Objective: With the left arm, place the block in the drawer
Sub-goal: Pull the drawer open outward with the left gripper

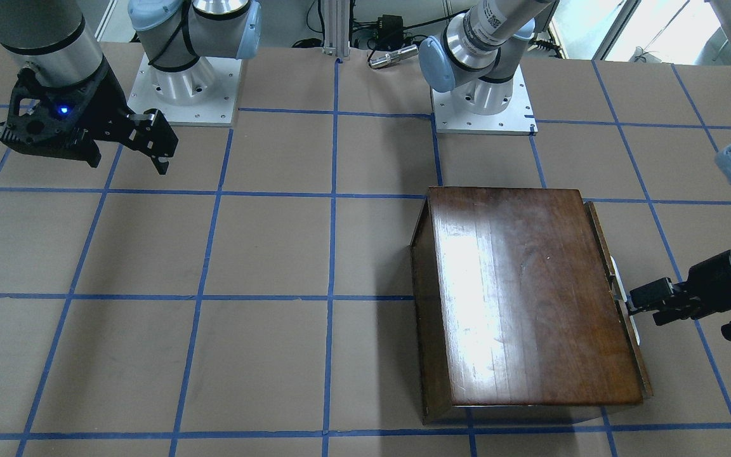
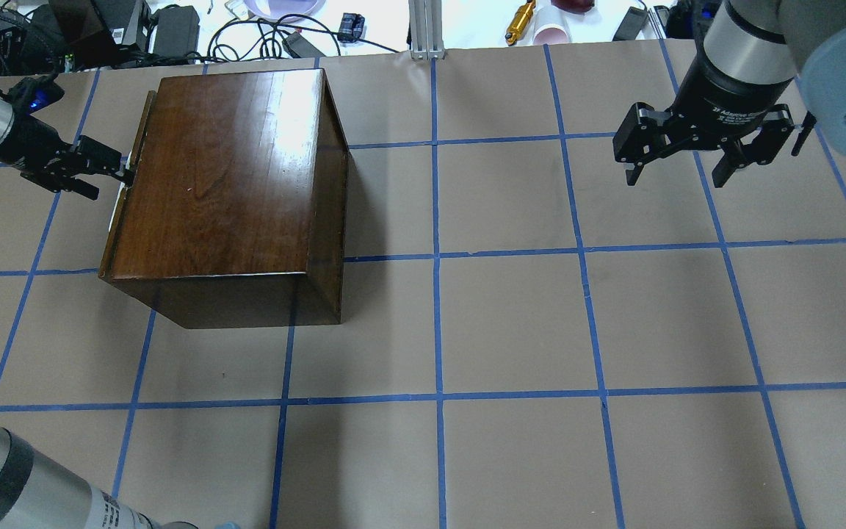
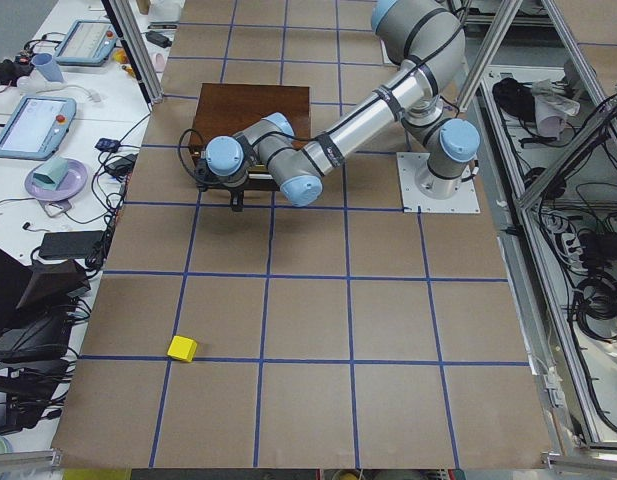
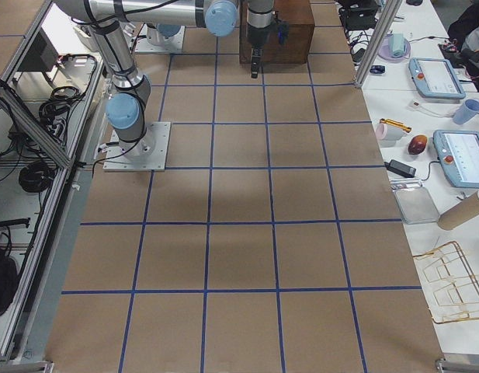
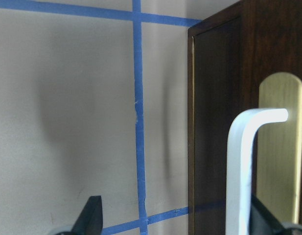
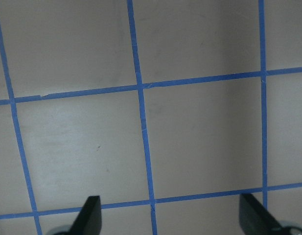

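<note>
Dark-brown glossy wood is what my left tool (image 1: 633, 304) faces: the box (image 2: 225, 176) stands in the upper left of the overhead view, on the brown surface (image 2: 511, 316) crossed by blue tape lines (image 2: 434, 257). The drawer (image 5: 217, 122) is on the box's side that looks toward the left edge of that view, its dark front panel lying close against the box. A pale bent handle (image 5: 239, 161) stands out from a brass plate (image 5: 283, 161) on that panel.

My left arm (image 3: 358, 125) reaches low across to it. My left tool is level with the handle and its tip is right at the panel. In the left wrist view its fingers (image 5: 92, 215) are spread wide. The handle lies between them, much nearer the one at the lower right of the frame, and neither visibly presses on it.

The block (image 3: 182, 348) sits alone on the surface in the lower left of the exterior left view, well apart from the box and from both my tools. In the overhead view only a yellow sliver of it shows at the left edge.

My right tool (image 2: 676, 180) hangs in the upper right of the overhead view, above the surface, fingers spread and holding nothing. Under it, the right wrist view shows only the surface and tape.
</note>
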Tool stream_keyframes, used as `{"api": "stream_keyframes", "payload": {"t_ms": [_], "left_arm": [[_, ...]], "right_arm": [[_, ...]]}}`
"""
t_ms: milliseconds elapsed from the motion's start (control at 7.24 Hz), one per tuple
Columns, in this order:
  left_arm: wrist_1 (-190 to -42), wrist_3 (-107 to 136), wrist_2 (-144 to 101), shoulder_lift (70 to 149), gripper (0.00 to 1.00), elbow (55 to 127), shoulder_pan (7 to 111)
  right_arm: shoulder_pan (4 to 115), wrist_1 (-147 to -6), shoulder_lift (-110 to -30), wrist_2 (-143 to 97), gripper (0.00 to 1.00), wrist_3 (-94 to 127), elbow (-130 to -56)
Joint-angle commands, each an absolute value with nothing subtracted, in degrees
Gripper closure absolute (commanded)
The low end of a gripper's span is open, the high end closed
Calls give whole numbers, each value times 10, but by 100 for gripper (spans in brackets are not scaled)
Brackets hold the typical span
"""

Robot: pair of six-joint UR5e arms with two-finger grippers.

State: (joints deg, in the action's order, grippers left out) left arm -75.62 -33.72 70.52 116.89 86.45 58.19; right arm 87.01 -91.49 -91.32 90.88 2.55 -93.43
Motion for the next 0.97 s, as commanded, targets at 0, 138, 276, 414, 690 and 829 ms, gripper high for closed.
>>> {"api": "stream_keyframes", "payload": {"t_ms": [0, 138, 276, 414, 690, 829], "left_arm": [[-755, -338, 716, 1170, 0, 853, 582], [-755, -338, 716, 1170, 0, 852, 582], [-754, -340, 724, 1170, 0, 851, 582], [-754, -341, 727, 1170, 0, 851, 582], [-754, -342, 729, 1172, 0, 849, 582], [-754, -343, 729, 1172, 0, 843, 582]], "right_arm": [[870, -915, -913, 909, 0, 25, -934], [870, -915, -913, 909, 0, 25, -934], [870, -915, -913, 909, 0, 25, -934], [870, -915, -913, 909, 0, 25, -934], [870, -915, -913, 909, 0, 25, -934], [870, -915, -913, 909, 0, 25, -934]]}}
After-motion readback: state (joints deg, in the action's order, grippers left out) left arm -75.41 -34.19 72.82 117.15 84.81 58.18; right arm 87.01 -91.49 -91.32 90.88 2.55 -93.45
